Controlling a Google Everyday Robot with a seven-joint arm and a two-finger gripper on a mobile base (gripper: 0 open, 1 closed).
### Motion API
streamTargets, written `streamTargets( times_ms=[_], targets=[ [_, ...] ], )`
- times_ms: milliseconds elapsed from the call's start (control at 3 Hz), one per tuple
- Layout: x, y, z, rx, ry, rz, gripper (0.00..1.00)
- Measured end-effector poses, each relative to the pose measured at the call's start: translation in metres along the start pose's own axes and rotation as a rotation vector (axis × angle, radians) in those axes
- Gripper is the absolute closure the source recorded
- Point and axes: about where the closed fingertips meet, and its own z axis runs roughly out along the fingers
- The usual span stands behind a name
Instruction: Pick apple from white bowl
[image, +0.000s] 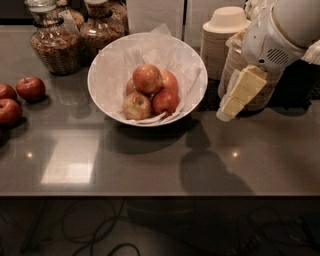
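Inside white bowl (94, 90), five apples (147, 78) visible; three loose apples (30, 88) at left; gripper (226, 112) right of bowl, state unclear.

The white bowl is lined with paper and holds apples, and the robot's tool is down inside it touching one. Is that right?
Not quite. The camera view shows the tool outside the white bowl, beside it in front of the stacked paper bowls, touching no apple. The rest holds: paper lines the bowl and apples lie in it.
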Motion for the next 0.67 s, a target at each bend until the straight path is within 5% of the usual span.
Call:
streamTargets(
  times_ms=[667],
  targets=[
    [-0.075, 0.001, 0.037, -0.094, -0.365, -0.016, 0.00]
  ],
)
